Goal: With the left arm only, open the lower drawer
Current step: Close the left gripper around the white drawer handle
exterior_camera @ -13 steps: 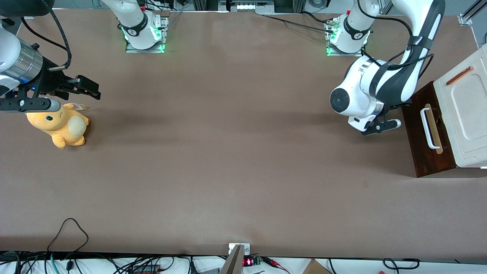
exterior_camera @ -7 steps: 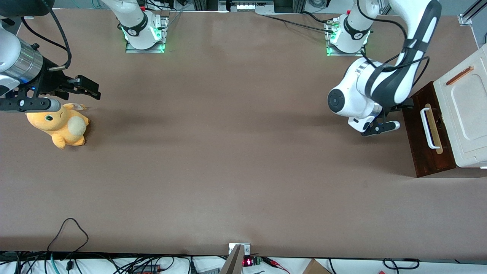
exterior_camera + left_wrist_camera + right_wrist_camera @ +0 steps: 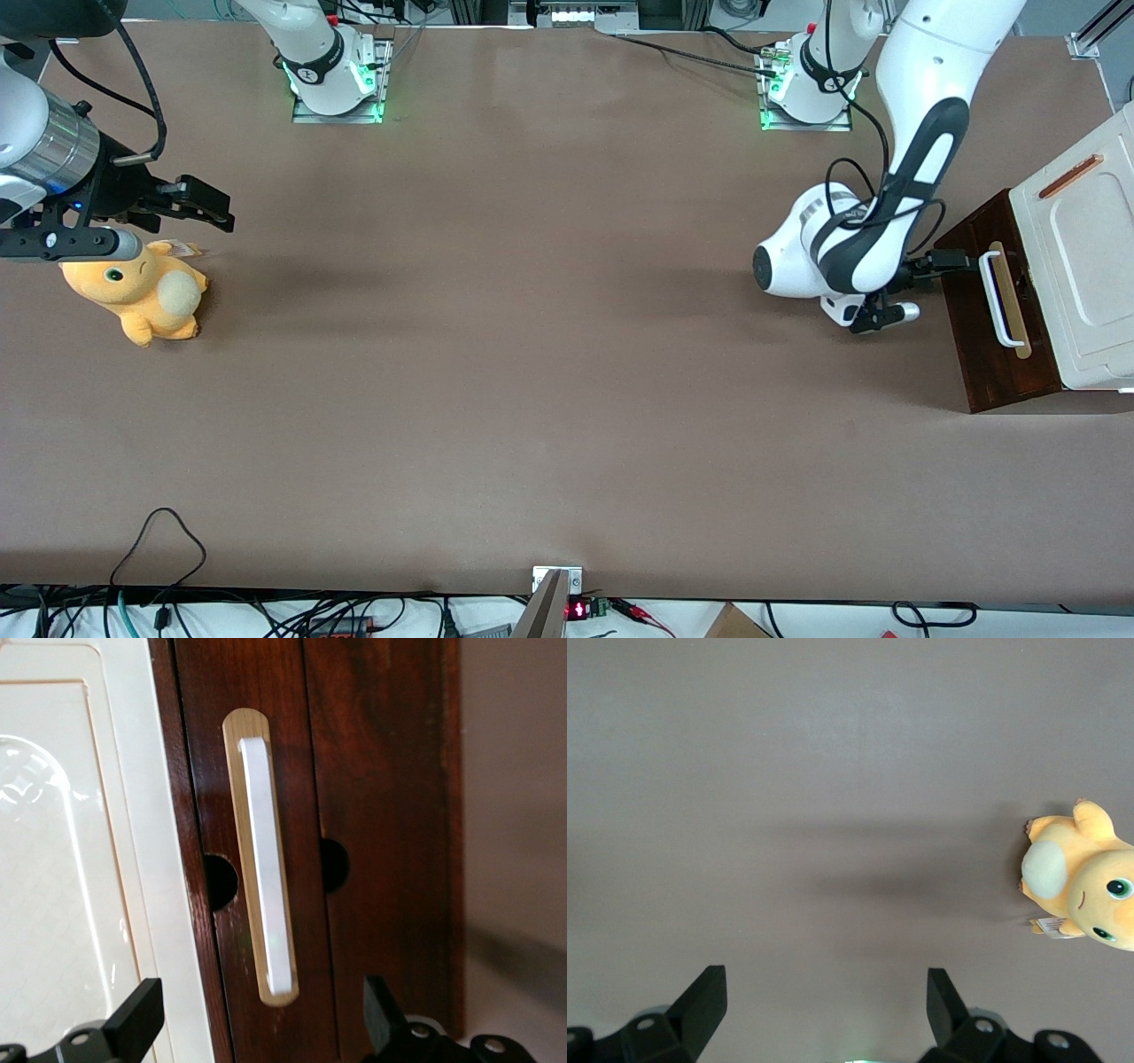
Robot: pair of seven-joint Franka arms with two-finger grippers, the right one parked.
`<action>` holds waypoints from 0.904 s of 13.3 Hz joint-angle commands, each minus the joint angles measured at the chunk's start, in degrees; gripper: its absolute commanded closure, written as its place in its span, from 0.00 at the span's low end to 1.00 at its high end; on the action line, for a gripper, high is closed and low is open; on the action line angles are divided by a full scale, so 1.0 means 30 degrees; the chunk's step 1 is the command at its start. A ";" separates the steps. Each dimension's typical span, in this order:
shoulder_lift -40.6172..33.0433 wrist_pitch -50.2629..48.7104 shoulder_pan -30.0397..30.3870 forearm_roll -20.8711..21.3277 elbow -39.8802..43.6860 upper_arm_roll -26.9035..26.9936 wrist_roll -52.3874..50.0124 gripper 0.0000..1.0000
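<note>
The lower drawer [image 3: 985, 346] is a dark brown front with a white bar handle [image 3: 1001, 299] on a tan strip, under the cream-white cabinet top [image 3: 1085, 257]. It looks shut. The left arm [image 3: 921, 133] reaches down in front of the drawer. Its black gripper [image 3: 955, 260] points at the handle's end that lies farther from the front camera. In the left wrist view the drawer front [image 3: 381, 771] and handle [image 3: 266, 868] fill the frame. The gripper [image 3: 257, 1020] is open, one finger [image 3: 135, 1017] over the cream top and the other over the dark wood. It holds nothing.
An orange plush toy [image 3: 142, 297] lies toward the parked arm's end of the table, also in the right wrist view [image 3: 1085, 875]. The cabinet stands at the working arm's end of the brown table [image 3: 532, 354]. Cables run along the table's near edge.
The left arm has swung its forearm and turned the wrist. The gripper has moved from beside the cabinet's corner up to the end of the handle.
</note>
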 commanded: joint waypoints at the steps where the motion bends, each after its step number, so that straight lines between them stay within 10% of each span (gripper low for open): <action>1: 0.0401 -0.0277 -0.0314 0.1351 0.0230 0.0967 -0.0028 0.03; 12: 0.1222 0.1188 -0.0167 0.2938 0.0347 0.2552 0.0178 0.29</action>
